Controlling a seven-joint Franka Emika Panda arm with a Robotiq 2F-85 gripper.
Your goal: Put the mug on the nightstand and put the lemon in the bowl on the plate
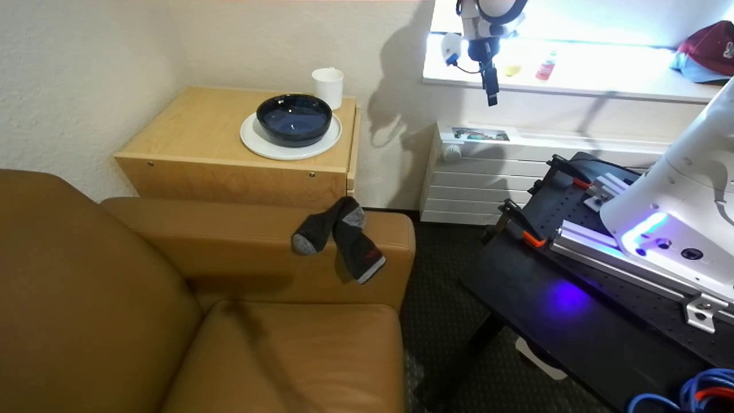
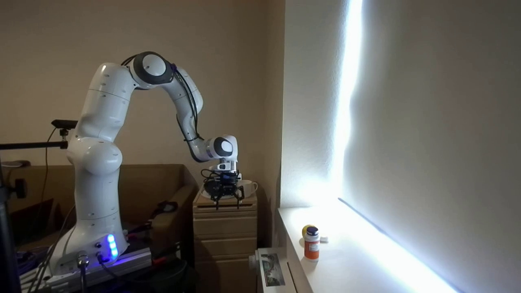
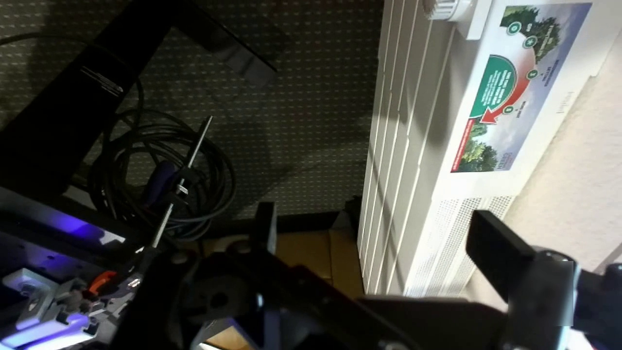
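On the light-wood nightstand [image 1: 189,126] the dark blue bowl [image 1: 295,129] rests on the white plate [image 1: 252,142]. The white mug [image 1: 328,90] stands on the same top, close behind the plate. In an exterior view the mug [image 2: 247,188] shows partly behind my gripper [image 2: 228,204]. The yellow lemon [image 1: 512,70] lies on the bright windowsill; a bottle covers part of the lemon [image 2: 306,229] in an exterior view. High over the radiator, away from all of these, my gripper [image 3: 376,228] hangs with its fingers wide apart and nothing between them.
Beside the lemon is a small bottle [image 2: 311,248], and a maroon cap [image 1: 708,49] sits further along the sill. Below my gripper are the white radiator [image 3: 413,146] and dark floor. The brown sofa [image 1: 275,355], with socks [image 1: 350,235] on its arm, adjoins the nightstand.
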